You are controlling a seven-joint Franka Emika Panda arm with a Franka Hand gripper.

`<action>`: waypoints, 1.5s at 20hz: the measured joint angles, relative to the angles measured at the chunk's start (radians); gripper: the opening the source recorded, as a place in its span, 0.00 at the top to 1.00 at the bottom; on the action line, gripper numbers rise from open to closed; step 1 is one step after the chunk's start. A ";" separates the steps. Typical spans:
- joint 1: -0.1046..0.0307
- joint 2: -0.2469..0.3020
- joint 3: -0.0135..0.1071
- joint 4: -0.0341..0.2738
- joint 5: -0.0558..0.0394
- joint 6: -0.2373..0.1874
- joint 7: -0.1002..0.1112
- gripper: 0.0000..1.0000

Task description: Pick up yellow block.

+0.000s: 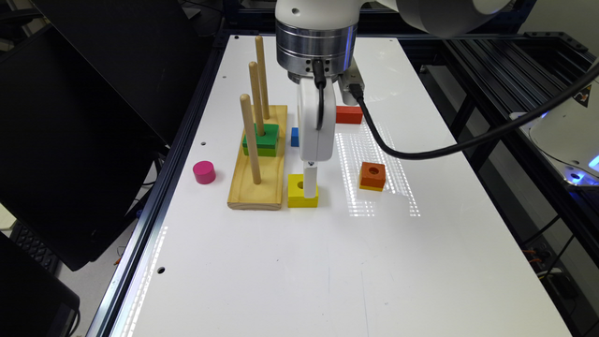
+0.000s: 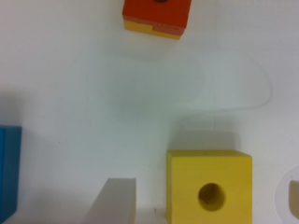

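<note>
The yellow block (image 2: pixel 209 186), a matte painted wooden square with a round centre hole, sat low and right of centre in the wrist view, just beside the wooden peg base (image 1: pixel 259 161) in the exterior view's middle; the end effector (image 1: pixel 309 183) hung released, one finger (image 2: pixel 112 200) beside the block; I judged a closing finger might snag that base, or skid the block across the glossy white table (image 1: pixel 421 262).

White tabletop (image 1: pixel 262 271). Wooden base (image 1: pixel 262 161) with three upright wooden pegs (image 1: pixel 251 138); green square block (image 1: pixel 265 139) with lime underlayer threaded on middle peg. Magenta cylinder (image 1: pixel 204 172) beside base. Orange holed block (image 1: pixel 373 176) with thin yellow base, red rectangular block (image 1: pixel 349 114), blue block (image 1: pixel 294 136) on tabletop.
</note>
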 joint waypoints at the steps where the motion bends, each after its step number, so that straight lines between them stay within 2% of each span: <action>1: 0.000 0.010 -0.002 0.000 -0.0072 0.007 0.003 0.00; 4: 0.000 0.032 -0.005 0.001 -0.0300 0.026 0.018 0.00; 5: 0.000 0.036 -0.006 0.001 -0.0340 0.030 0.020 0.00; 28: 0.006 0.041 -0.007 0.012 -0.0357 0.032 0.025 0.00; 29: 0.007 0.047 -0.008 0.012 -0.0382 0.034 0.026 0.00; 30: 0.009 0.058 -0.013 0.012 -0.0451 0.042 0.029 0.00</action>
